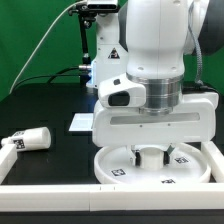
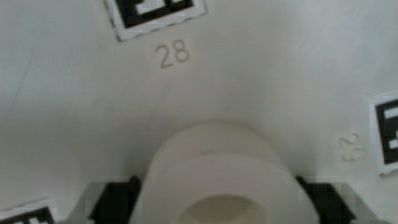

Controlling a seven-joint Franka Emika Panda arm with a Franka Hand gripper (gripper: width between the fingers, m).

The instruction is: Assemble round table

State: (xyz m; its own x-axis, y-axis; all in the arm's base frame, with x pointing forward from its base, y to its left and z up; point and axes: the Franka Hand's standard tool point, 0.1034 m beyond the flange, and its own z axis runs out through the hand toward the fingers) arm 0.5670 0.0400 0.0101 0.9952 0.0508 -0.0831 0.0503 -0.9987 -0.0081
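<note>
Jaws clamp a white part [image 2: 217, 172]; arm [image 1: 155, 45] hides only disc's back edge.

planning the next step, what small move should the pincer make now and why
Probably let go of the cylinder post: the pincer is shut on it, standing on the round disc, so releasing it looks next.

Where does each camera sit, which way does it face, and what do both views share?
Exterior view: off the arm, slightly above the black table, looking across at the white robot arm; arm and tool show.
Wrist view: on the wrist, looking down along the tool at the large white rimmed round plastic disc; only dark fingers show, gripping a white rounded plastic part.
Shared: the disc and the tool.
</note>
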